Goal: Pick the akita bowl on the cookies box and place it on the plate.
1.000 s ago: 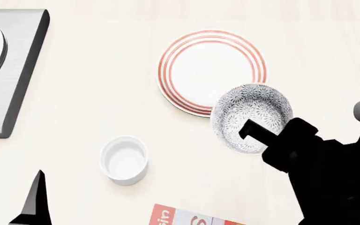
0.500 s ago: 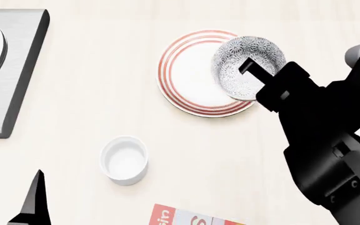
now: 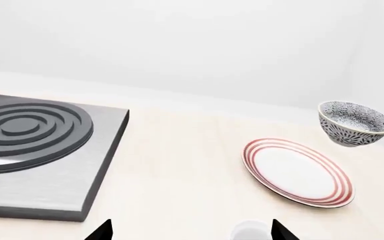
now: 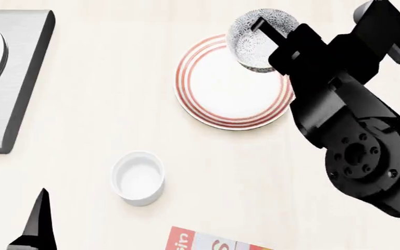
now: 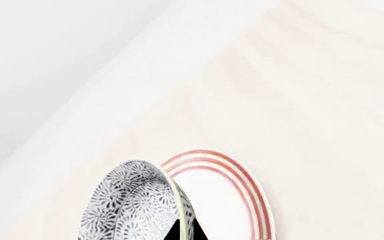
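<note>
Akita bowl (image 4: 259,39) — held aloft by its rim in the right gripper (image 4: 273,37), above the far edge of the plate (image 4: 224,86). Recommended handling: bring it in over the plate's centre, level it, lower gently, then release. Left gripper (image 4: 37,229) — idle, spread undetermined.

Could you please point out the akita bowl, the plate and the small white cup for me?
akita bowl (image 4: 252,39), head view, on its speckled inside.
plate (image 4: 221,86), head view, on its bare white centre.
small white cup (image 4: 138,178), head view, on its pale inside.
</note>
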Motion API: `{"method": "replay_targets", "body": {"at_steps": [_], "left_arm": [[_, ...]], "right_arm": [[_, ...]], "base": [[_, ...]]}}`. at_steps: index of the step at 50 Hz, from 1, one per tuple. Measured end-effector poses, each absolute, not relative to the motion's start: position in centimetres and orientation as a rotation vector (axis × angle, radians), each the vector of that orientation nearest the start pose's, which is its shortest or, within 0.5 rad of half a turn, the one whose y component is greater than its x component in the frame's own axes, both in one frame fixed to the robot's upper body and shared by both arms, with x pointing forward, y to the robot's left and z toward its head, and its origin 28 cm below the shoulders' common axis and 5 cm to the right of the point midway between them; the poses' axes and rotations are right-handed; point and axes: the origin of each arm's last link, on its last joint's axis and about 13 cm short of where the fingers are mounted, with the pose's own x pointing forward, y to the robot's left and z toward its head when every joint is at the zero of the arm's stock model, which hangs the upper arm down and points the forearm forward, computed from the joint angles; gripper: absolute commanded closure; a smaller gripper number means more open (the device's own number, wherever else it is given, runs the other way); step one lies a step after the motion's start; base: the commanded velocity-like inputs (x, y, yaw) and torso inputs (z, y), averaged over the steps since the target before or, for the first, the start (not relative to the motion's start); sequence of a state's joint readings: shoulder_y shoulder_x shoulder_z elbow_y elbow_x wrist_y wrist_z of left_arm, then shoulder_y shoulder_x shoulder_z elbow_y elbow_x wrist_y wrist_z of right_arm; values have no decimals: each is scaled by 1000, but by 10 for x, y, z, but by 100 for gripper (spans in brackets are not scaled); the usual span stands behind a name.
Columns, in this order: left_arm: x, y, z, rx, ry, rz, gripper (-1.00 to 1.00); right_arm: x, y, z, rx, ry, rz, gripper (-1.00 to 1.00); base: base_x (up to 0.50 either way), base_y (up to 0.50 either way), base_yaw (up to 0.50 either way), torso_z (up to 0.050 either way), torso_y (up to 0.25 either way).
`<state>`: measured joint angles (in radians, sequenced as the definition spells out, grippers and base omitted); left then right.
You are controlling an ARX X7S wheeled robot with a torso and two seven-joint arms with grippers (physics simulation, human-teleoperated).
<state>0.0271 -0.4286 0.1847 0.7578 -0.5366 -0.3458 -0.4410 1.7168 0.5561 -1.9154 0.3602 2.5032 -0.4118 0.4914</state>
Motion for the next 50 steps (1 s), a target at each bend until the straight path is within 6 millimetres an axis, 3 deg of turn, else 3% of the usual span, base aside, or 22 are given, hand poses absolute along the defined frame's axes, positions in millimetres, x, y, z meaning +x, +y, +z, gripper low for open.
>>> {"method": "replay_targets", "body": {"at_steps": [12,18,50], "left_arm": [[171,212,134,-138,-198,-76,-100],[171,212,135,-140,-199,-73,-100],[171,215,137,-157,-205,-64,-100]], "right_arm": [[417,-101,270,700,212,-138,100],[428,-95,272,718,216,-152,100],[435,-72,263,809,258,-157,100]], "base": [[0,0,0,0,0],[0,0,0,0,2],[0,0,0,0,0]]}}
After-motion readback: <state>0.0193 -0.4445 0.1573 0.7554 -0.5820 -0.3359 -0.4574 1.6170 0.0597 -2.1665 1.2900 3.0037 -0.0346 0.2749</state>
